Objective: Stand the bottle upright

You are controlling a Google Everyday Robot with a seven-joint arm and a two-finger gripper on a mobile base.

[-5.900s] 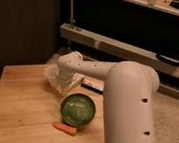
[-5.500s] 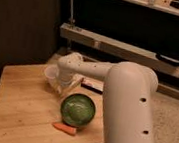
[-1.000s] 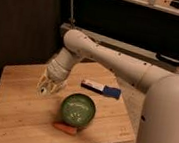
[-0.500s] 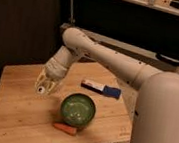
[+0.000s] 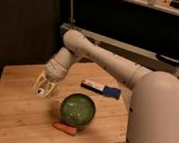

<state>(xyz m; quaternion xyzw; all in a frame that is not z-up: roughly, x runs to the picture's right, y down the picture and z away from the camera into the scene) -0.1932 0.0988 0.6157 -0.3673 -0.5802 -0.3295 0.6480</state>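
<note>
Wooden table, left of frame centre: gripper high over it, apparently clamped on the bottle. Bottle directly under the gripper, left of the green bowl; long axis hard to judge, seemingly tilted, lower end well above the tabletop.

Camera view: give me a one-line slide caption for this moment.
Gripper holding the bottle high over the wooden table, near the green bowl and carrot.

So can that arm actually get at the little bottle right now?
Probably yes. The gripper seems to hold the bottle already, high over the wooden table; the green bowl and the carrot lie off to one side.
</note>
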